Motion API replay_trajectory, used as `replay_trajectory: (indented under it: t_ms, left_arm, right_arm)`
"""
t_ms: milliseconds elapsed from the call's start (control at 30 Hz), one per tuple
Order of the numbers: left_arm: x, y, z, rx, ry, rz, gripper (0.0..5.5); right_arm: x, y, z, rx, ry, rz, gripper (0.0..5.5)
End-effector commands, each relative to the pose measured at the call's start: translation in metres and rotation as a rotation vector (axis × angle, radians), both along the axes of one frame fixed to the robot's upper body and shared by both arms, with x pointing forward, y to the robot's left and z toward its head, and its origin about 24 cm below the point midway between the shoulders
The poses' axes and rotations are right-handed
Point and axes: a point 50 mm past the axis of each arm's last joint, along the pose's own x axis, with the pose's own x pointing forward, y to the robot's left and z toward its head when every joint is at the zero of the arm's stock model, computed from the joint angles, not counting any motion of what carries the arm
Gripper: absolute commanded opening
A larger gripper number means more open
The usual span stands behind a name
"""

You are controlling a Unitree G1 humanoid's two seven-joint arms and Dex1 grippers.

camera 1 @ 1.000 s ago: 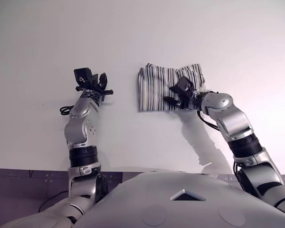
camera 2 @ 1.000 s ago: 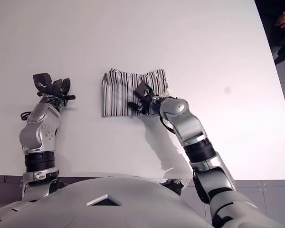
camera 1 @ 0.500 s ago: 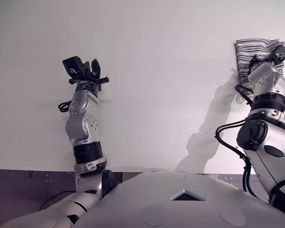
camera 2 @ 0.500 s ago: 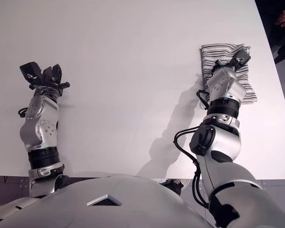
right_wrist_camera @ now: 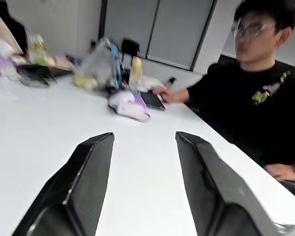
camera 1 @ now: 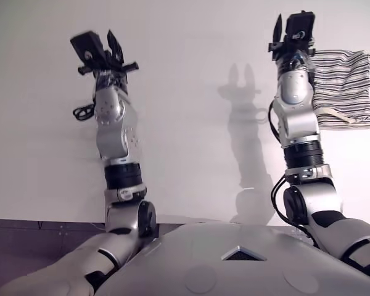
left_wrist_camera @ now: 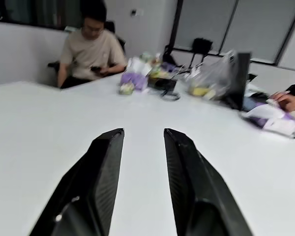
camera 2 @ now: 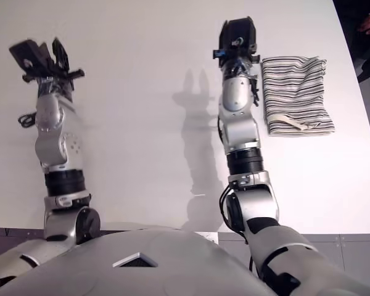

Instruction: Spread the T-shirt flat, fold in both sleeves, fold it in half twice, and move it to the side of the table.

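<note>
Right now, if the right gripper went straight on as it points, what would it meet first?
Nothing near: the right gripper, open, aims along the white table; the folded T-shirt lies beside its line. The far clutter is at unclear depth.

We see the right end effector (camera 1: 288, 31) now off the T-shirt (camera 1: 345, 89), fingers apart and raised above the table (camera 1: 191, 92) just beside the cloth's inner edge. A second ago it grips the folded T-shirt near the table's middle; half a second ago it rests on it at the right side, where the T-shirt now lies alone. Our left end effector (camera 1: 105, 52) sits higher and farther forward than before.
</note>
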Motion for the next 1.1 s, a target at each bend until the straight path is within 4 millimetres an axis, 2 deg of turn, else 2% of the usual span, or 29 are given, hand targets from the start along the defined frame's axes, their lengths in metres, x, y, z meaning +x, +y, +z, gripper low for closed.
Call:
replay_trajectory:
  t_ms: [33, 133, 267, 333, 400, 500, 567, 667, 733, 800, 833, 867, 933, 1000, 1033, 1100]
  left_arm:
    - [0.009, -0.015, 0.011, 0.002, -0.009, -0.117, 1.49]
    - [0.02, -0.022, 0.02, 0.032, -0.007, -0.209, 1.49]
    - [0.023, -0.035, 0.03, 0.041, -0.019, -0.283, 1.49]
    - [0.02, -0.037, 0.032, 0.03, -0.03, -0.285, 1.49]
    - [0.019, -0.037, 0.034, -0.007, -0.05, -0.269, 1.77]
    - [0.027, -0.036, 0.043, -0.035, -0.069, -0.19, 2.29]
    - [0.038, -0.034, 0.053, -0.007, -0.04, -0.073, 2.33]
    - [0.055, -0.031, 0.088, 0.036, -0.13, 0.083, 2.33]
    - [0.069, -0.037, 0.118, -0.017, -0.25, 0.099, 2.33]
    - [0.082, -0.042, 0.126, -0.181, -0.23, 0.127, 2.33]
    - [0.082, -0.048, 0.129, -0.241, -0.299, 0.165, 2.33]
    - [0.077, -0.059, 0.133, -0.257, -0.411, 0.217, 2.33]
    - [0.065, -0.091, 0.125, -0.287, -0.512, 0.246, 2.33]
    - [0.052, -0.108, 0.103, -0.125, -0.566, 0.22, 2.33]
    - [0.044, -0.113, 0.094, -0.044, -0.595, 0.204, 2.33]
    - [0.034, -0.122, 0.08, 0.002, -0.601, 0.149, 2.33]
  right_arm:
    - [-0.01, 0.013, -0.003, 0.08, -0.024, -0.007, 3.07]
    - [-0.013, 0.013, -0.001, 0.139, -0.05, -0.072, 3.64]
    - [-0.004, 0.003, 0.003, 0.171, -0.059, -0.115, 3.64]
    - [0.007, 0.005, 0.006, 0.25, -0.007, -0.043, 3.64]
    - [0.022, 0.006, 0.015, 0.343, 0.061, 0.151, 3.67]
    - [0.049, -0.025, 0.05, 0.297, 0.032, 0.311, 3.67]
    - [0.063, -0.03, 0.071, 0.224, 0.006, 0.327, 3.67]
    - [0.085, -0.022, 0.111, 0.126, -0.04, 0.178, 3.67]
    - [0.091, -0.01, 0.151, 0.098, -0.139, 0.085, 3.67]
    - [0.09, 0.01, 0.177, 0.166, -0.2, 0.059, 3.67]
    - [0.088, 0.024, 0.183, 0.185, -0.227, 0.046, 3.67]
    - [0.085, 0.04, 0.18, 0.227, -0.223, 0.016, 3.67]
    - [0.076, 0.071, 0.156, 0.221, -0.227, -0.073, 3.67]
    - [0.069, 0.079, 0.13, 0.143, -0.223, -0.137, 3.67]
    - [0.066, 0.087, 0.111, 0.101, -0.172, -0.074, 3.67]
    - [0.061, 0.088, 0.085, 0.103, -0.071, -0.091, 3.67]
